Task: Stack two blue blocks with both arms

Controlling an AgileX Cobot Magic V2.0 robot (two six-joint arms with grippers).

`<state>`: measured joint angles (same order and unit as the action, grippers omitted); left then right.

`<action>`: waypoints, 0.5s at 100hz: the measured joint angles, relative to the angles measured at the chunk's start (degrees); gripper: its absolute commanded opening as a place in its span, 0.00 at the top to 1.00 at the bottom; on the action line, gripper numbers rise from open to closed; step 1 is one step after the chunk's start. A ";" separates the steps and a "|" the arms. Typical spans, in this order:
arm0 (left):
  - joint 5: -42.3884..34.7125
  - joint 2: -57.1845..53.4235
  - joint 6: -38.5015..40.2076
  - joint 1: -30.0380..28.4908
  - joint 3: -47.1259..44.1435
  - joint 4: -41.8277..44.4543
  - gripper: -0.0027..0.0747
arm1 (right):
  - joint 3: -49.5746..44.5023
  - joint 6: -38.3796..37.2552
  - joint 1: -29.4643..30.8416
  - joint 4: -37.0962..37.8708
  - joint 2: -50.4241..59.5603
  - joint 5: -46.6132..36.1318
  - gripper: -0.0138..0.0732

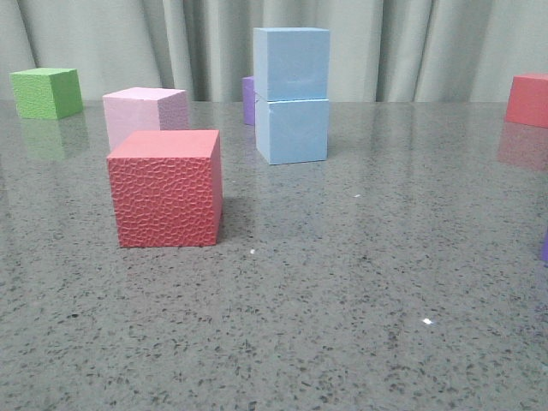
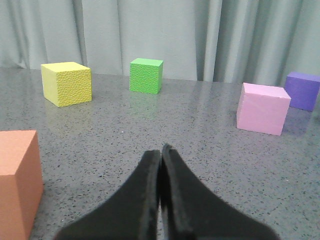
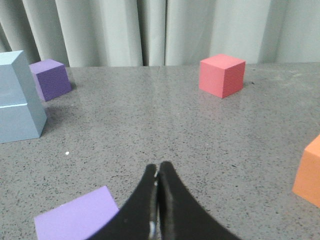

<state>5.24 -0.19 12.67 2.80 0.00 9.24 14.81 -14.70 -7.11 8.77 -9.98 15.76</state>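
**Stack standing, both arms clear**

Over on the left: left gripper (image 2: 161, 155) clenched tight, fingers pressed together on nothing, hovering low over the tabletop (image 2: 165, 125). Ahead of those fingers, yellow cube (image 2: 67, 83), green cube (image 2: 146, 75), pink cube (image 2: 262, 108), all well apart.

Centre stage: upper blue block (image 1: 292, 63) sitting squarely on lower blue block (image 1: 292, 131), edges nearly flush, purple cube (image 1: 249, 100) peeking out just behind.

On the right: right gripper (image 3: 158, 175) likewise clenched and empty, stack well off to one side of its fingers.

Looks finished. Next move, by the look of it: nothing beyond staying clear of that tower.
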 measured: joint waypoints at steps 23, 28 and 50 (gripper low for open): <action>0.00 0.00 0.00 0.00 0.00 0.00 0.99 | -9.41 0.00 0.00 0.00 6.05 -8.27 0.98; 0.00 0.00 0.00 0.00 0.00 0.00 0.99 | -10.58 0.00 0.00 0.00 7.24 -8.85 0.98; 0.00 0.00 0.00 0.00 0.00 0.00 0.99 | -12.88 1.62 0.00 -1.43 10.47 -8.96 0.98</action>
<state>5.24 -0.19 12.67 2.80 0.00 9.24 1.93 -13.08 -7.11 7.34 0.49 6.80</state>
